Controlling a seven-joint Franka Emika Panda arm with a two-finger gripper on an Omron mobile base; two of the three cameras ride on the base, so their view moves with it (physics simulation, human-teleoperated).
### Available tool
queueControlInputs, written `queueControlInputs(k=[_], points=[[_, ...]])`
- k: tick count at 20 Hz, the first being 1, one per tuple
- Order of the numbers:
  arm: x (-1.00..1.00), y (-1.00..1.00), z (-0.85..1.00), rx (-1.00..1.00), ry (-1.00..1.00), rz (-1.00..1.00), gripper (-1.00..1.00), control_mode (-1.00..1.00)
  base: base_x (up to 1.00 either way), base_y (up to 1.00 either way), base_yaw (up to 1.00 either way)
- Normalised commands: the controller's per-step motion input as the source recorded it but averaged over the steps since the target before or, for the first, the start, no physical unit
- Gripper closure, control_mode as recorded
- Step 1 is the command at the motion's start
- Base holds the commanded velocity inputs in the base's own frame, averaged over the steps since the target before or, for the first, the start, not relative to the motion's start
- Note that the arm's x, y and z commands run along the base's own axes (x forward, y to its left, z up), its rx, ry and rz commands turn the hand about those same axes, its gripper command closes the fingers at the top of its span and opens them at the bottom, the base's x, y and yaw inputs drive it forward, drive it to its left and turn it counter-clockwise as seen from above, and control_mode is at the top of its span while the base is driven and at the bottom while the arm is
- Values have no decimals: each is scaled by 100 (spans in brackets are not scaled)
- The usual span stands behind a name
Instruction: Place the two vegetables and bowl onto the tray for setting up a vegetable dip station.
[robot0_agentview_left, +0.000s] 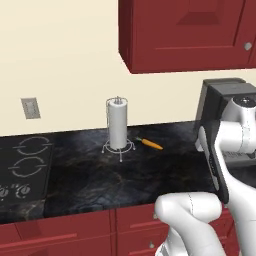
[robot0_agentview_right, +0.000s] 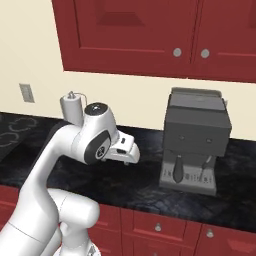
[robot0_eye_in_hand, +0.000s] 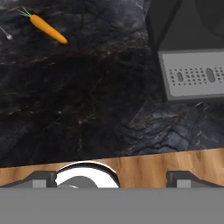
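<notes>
so, from the left base view your carrot (robot0_agentview_left: 150, 144) lies on the counter (robot0_agentview_left: 125, 175) beside the paper towel holder (robot0_agentview_left: 118, 127), not yet moved. from the hand view, the gripper (robot0_eye_in_hand: 113, 178) stands wide and empty, well short of it.

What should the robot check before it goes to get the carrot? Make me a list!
1. Carrot in sight: ok. It lies flat on the dark counter.
2. Carrot free to grab: ok. It sits just right of the paper towel holder, apart from its wire base.
3. End effector ready: ok. Its fingers stand wide apart with nothing between them.
4. End effector over the carrot: not ok. In the hand view the carrot is far off in the top corner.
5. Coffee machine out of the way: ok. It stands on the opposite side from the carrot.
6. Tray spot: cannot tell.
</notes>
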Motion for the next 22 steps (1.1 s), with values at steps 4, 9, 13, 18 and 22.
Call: queueControlInputs(k=[4,9,13,18,22], points=[[0,0,0,0,0,0,-100,100,0,70,0],[0,0,0,0,0,0,-100,100,10,14,0],[0,0,0,0,0,0,-100,100,9,4,-4],[0,0,0,0,0,0,-100,100,21,17,-17],[0,0,0,0,0,0,-100,100,13,2,-7]])
